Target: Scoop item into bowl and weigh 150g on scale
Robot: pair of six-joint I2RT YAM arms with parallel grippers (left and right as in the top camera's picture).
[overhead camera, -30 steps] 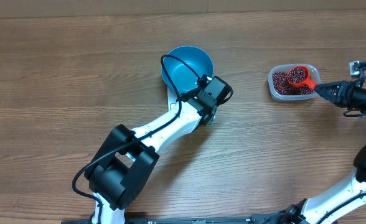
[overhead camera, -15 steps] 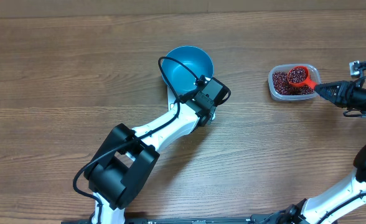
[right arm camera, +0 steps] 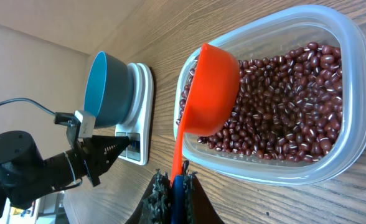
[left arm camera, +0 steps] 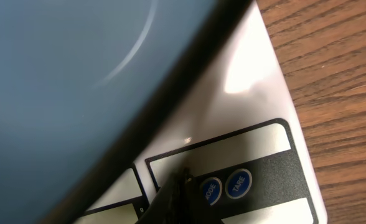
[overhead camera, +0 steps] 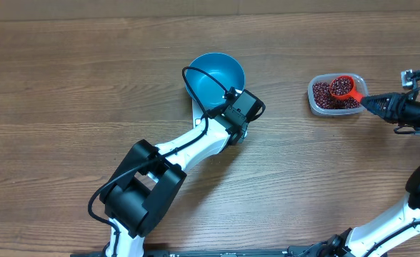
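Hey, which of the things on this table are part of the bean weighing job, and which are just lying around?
Part of the job: blue bowl; white scale under it; red-brown beans; clear tub holding them; orange scoop, gripped by the right fingers.
Not part of it: wooden table; black cable on the left arm.

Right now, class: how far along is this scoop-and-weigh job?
Done: the blue bowl sits on the scale, looking empty. In hand: the shut left gripper points at the scale's buttons; the right gripper grips the orange scoop, loaded with beans, over the clear tub. Left: tipping beans into the bowl and weighing them.
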